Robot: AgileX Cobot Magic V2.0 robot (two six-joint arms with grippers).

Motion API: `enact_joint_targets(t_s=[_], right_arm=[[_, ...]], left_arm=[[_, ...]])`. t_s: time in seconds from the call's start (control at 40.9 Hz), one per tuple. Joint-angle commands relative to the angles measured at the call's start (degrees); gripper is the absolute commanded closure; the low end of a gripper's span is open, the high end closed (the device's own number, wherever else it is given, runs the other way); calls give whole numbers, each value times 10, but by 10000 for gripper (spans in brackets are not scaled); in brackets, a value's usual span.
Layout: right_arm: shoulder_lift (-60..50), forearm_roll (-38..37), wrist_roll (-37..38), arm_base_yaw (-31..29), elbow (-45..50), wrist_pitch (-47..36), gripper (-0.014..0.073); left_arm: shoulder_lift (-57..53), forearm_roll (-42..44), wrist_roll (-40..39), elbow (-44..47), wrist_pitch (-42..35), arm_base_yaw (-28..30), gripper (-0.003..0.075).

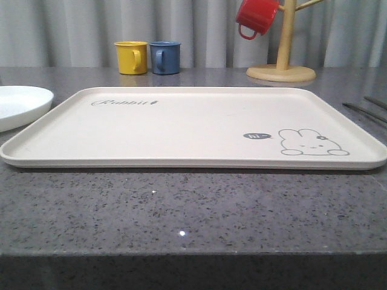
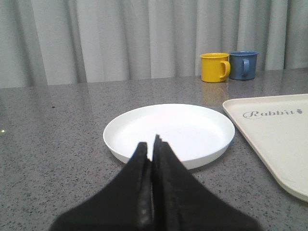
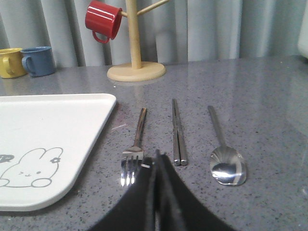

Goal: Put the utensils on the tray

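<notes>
The cream tray with a rabbit drawing lies bare in the middle of the grey table; its edges also show as the tray and the tray. Right of it lie a silver fork, a pair of flat sticks and a spoon, side by side; the sticks peek in at the front view's right edge. A white plate sits left of the tray, plate. My left gripper is shut, empty, just before the plate. My right gripper is shut, empty, between fork and sticks.
A yellow mug and a blue mug stand behind the tray. A wooden mug tree with a red mug hanging on it stands at the back right. A curtain closes the back.
</notes>
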Motion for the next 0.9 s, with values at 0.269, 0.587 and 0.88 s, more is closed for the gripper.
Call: enact_joint_targets(t_s=[0.269,0.587,0.88], right_arm=[[-10,-2,-4,-3,-66,-39,715],[69,-9,-4,-3,-282,172,715],[209,-4,-4,-3,-375,318,715]], left_arm=[[-11,-6,-1,-86,-72,0,738],[86,-6,-1,-353,149,0,738],[221,-6,-1,-434,308,0,738]])
